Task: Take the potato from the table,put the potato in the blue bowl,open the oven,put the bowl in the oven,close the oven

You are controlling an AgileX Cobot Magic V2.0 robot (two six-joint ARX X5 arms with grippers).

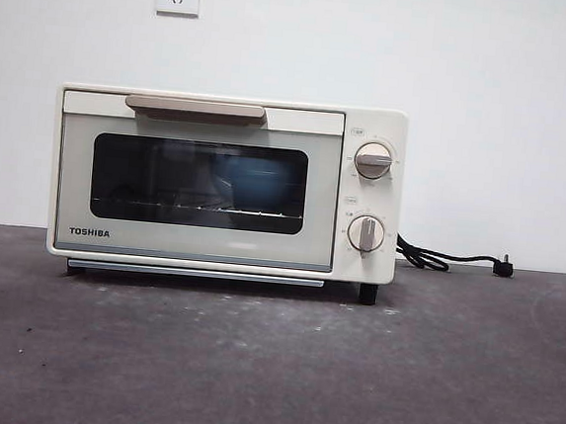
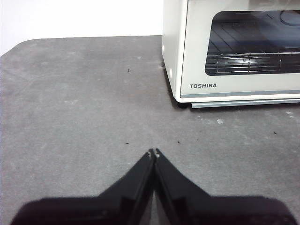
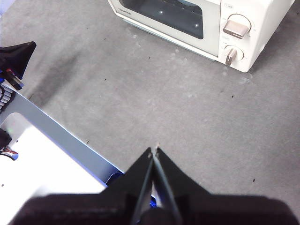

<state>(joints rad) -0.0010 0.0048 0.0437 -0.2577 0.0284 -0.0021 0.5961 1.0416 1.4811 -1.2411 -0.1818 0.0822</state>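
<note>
Oven [image 1: 226, 182] shut, blue bowl [image 1: 254, 182] dimly visible inside behind glass. Left gripper [image 2: 153, 152] and right gripper [image 3: 154, 151] both closed, empty, well short of oven; task looks finished.

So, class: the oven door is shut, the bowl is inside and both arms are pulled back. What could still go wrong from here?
1. The blue bowl shows only dimly through the dark window of the oven, and the potato cannot be seen, so it may not be in the bowl.
2. The black cord lies loose on the table beside the oven; a passing arm might snag it.
3. The left hand and right hand are shut and would have to open before any correction.
</note>
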